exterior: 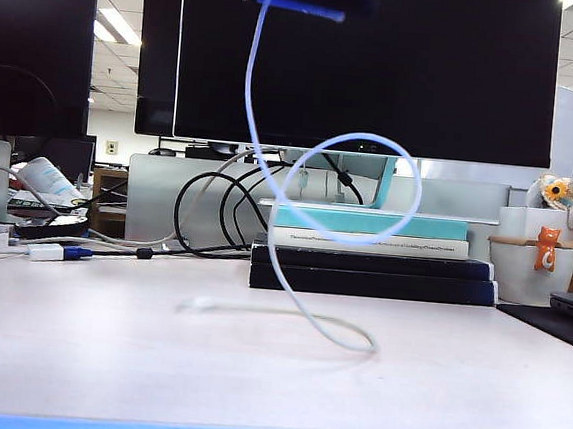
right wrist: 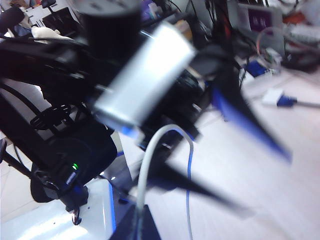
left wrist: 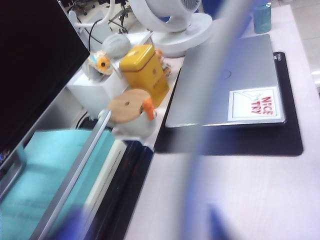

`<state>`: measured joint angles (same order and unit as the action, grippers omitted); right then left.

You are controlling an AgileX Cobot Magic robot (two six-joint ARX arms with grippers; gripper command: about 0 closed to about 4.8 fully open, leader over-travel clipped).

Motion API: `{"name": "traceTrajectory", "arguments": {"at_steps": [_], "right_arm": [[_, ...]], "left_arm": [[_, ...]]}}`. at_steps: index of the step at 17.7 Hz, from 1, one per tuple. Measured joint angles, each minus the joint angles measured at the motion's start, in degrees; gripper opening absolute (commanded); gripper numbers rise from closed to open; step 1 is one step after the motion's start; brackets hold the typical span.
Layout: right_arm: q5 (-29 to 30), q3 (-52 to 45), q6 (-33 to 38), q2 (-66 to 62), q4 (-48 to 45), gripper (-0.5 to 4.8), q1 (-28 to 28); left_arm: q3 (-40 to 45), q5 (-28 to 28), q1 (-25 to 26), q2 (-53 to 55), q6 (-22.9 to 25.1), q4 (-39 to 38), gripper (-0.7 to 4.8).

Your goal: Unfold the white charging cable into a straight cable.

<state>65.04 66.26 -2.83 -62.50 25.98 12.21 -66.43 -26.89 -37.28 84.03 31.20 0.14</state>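
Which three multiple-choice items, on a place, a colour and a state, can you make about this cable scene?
1. Where is the lower end of the white charging cable? A on the table; B in the air; C out of view.
2. What colour is the top book of the stack? A red; B teal; C yellow.
3. How is the cable? A straight; B hanging with one loop; C tightly bundled.

A: the end rests on the table before the books.
B: its cover is teal.
B: it hangs, looping, from the right gripper, jaws shut, high above the table; the left gripper beside it has its jaws apart.
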Motion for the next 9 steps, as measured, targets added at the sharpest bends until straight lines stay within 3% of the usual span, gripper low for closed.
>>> {"name": "traceTrajectory", "arguments": {"at_steps": [2,3,4,5,7,9], "right_arm": [[-0.28,0.0,0.0,2.99,-0.02,-0.01,-0.09],[-4.35,0.0,0.0,5.22,0.0,-0.01,-0.24],[-6.62,0.02,0.0,6.03,-0.02,-0.01,-0.31],[-12.96,0.04,-0.04,7.21,-0.02,-0.01,-0.35],[-16.2,0.02,-0.07,7.32,0.0,-0.01,-0.35],[-19.98,0.02,-0.33,7.34,0.0,-0.01,-0.35]], "left_arm": [[0.0,5.86,0.0,0.11,-0.2,-0.09,0.25],[0.0,10.27,0.02,0.11,0.02,-0.04,0.25],[0.0,12.52,0.0,0.11,-0.02,-0.09,0.68],[0.0,23.67,0.02,0.11,2.14,-0.22,1.33],[0.0,27.96,0.81,0.11,3.85,-0.7,1.86],[0.0,29.29,2.82,0.09,3.26,-1.7,1.85]]}}
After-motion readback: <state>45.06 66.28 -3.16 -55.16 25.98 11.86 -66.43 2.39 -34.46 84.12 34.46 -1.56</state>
